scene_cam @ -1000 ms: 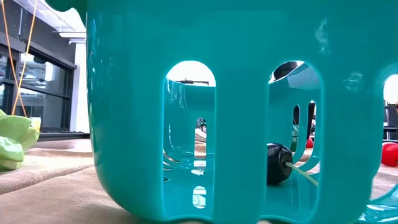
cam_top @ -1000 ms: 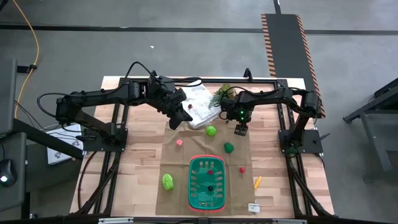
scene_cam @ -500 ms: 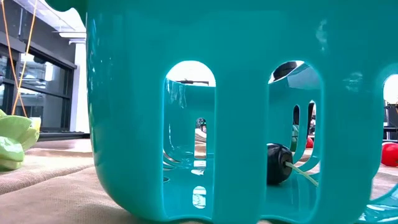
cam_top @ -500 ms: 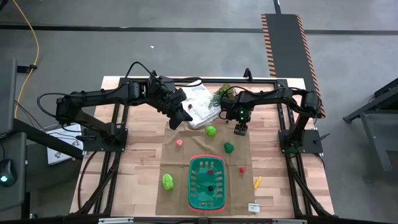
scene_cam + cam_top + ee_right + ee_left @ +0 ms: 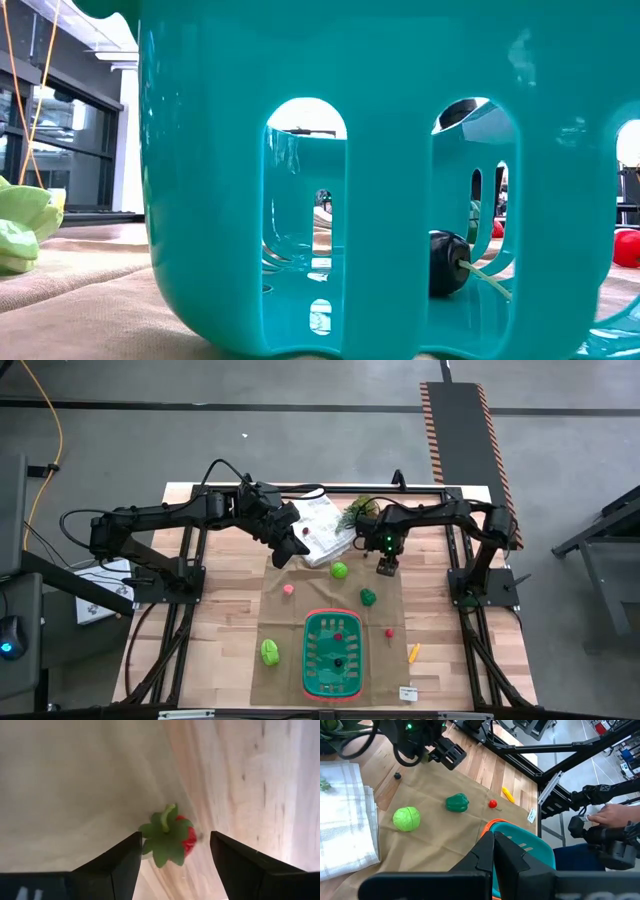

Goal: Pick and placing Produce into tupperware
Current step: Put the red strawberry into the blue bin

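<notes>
My right gripper (image 5: pixel 386 568) (image 5: pixel 174 840) is open and points down at the cloth mat's far right edge. Its fingers stand on either side of a tiny red strawberry piece with a green leafy top (image 5: pixel 169 839), touching nothing. My left gripper (image 5: pixel 291 546) (image 5: pixel 493 851) is shut and hovers by the white cloth, holding nothing. The green basket with the red-orange rim (image 5: pixel 333 652) (image 5: pixel 330 150) stands on the mat near the table's near edge. It holds a small red piece (image 5: pixel 338 636) and a dark piece (image 5: pixel 447 262). A round green piece (image 5: pixel 339 570) (image 5: pixel 406 818) and a green pepper (image 5: pixel 368 596) (image 5: pixel 456 803) lie on the mat.
On the mat lie a pink piece (image 5: pixel 288 589), a red piece (image 5: pixel 389 632) and a lime green piece (image 5: pixel 270 651). An orange-yellow piece (image 5: pixel 413 652) lies on the wood. The folded white cloth (image 5: pixel 322 528) and a leafy plant (image 5: pixel 358 510) sit at the far edge. A person's hand (image 5: pixel 610 815) shows beyond the table.
</notes>
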Motion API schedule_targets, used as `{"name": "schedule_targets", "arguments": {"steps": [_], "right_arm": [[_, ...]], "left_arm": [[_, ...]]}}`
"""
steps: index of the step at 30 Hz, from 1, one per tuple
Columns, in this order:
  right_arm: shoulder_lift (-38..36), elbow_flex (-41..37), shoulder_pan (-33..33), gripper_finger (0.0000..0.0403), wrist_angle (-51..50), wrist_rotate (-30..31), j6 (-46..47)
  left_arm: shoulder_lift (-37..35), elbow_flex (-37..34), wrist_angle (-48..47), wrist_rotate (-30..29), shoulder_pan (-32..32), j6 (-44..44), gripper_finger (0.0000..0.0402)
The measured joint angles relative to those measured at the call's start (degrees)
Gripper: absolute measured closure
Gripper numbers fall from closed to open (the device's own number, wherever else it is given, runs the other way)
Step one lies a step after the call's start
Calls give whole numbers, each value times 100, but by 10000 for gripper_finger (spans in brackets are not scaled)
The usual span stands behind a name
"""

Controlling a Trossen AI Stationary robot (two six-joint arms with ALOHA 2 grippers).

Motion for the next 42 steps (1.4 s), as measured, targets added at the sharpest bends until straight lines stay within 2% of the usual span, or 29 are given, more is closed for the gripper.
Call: {"name": "schedule_targets", "arguments": {"steps": [19,32,42], "right_arm": [[162,1,11,181,-11,-57,-86],[328,2,15,248,-26,-155,-63],[328,7,15,257,11,-111,-35]], "left_arm": [[0,0,-7,2,2,0,401],[0,0,-7,2,1,0,401],[0,0,-7,2,0,0,401]]}}
